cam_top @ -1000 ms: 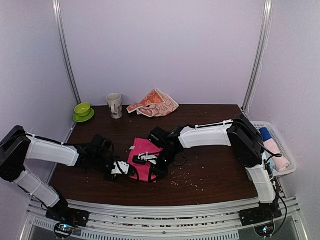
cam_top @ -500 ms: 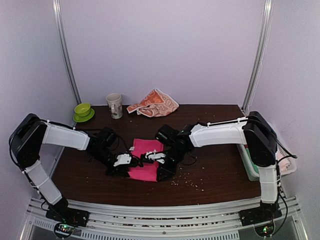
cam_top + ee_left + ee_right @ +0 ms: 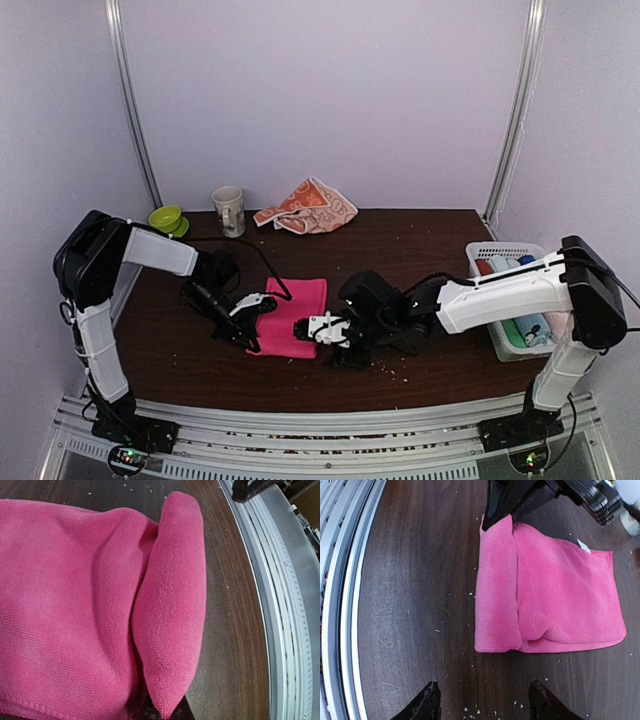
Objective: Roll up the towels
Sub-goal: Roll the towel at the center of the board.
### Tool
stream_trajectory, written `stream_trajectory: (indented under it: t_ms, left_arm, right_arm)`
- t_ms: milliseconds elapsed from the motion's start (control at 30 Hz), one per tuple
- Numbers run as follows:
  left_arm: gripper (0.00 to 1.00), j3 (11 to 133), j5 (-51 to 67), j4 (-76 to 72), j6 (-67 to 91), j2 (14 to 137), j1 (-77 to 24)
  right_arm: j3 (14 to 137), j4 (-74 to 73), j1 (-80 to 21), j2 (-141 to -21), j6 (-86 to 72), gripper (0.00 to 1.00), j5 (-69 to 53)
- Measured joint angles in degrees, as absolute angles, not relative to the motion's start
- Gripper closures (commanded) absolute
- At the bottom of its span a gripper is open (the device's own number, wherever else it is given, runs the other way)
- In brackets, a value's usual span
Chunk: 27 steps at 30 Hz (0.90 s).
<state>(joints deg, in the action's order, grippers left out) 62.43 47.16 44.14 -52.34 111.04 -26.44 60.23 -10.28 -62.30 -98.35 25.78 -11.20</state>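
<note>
The pink towel (image 3: 297, 314) lies flat mid-table with its near edge folded over into a long flap (image 3: 495, 587). My left gripper (image 3: 251, 340) is shut on the left end of that flap; in the left wrist view the pinched fold (image 3: 170, 630) runs down into the gripper (image 3: 167, 713). My right gripper (image 3: 322, 338) stands open just right of the towel, its fingertips (image 3: 429, 704) above bare table a little short of the towel's edge (image 3: 547, 645), with nothing between them. The orange printed towel (image 3: 310, 208) sits crumpled at the back edge.
A mug (image 3: 229, 210) and a green bowl on a saucer (image 3: 166, 221) stand at the back left. A white basket (image 3: 505, 300) holding rolled cloths sits at the right edge. Pale crumbs (image 3: 475, 711) dot the wood near the towel. The metal rail (image 3: 280, 630) borders the near edge.
My right gripper has opened, let go of the pink towel and drawn back to the right. The left gripper stays shut on the folded edge, and the towel now lies flatter.
</note>
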Motion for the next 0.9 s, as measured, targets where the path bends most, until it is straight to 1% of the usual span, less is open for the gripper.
stream_trajectory:
  t_ms: [200, 433, 767, 900]
  left_arm:
    - [1.0, 65.1, 48.6, 48.0, -50.8, 113.6, -25.9]
    - [1.0, 67.9, 49.0, 51.3, -49.8, 116.2, -25.6]
    - [1.0, 69.1, 49.2, 53.3, -49.4, 117.4, -25.4]
    - [1.0, 69.7, 49.2, 54.0, -49.3, 117.8, -25.4]
  right_arm:
    - [51.7, 2.5, -69.6, -97.4, 32.6, 0.38, 0.6]
    - [52.3, 14.2, -74.9, -104.1, 38.6, 0.37, 13.0]
    - [55.4, 20.4, -75.6, -111.6, 41.7, 0.37, 20.7]
    - [56.4, 21.8, -75.6, -113.6, 42.2, 0.4, 22.3]
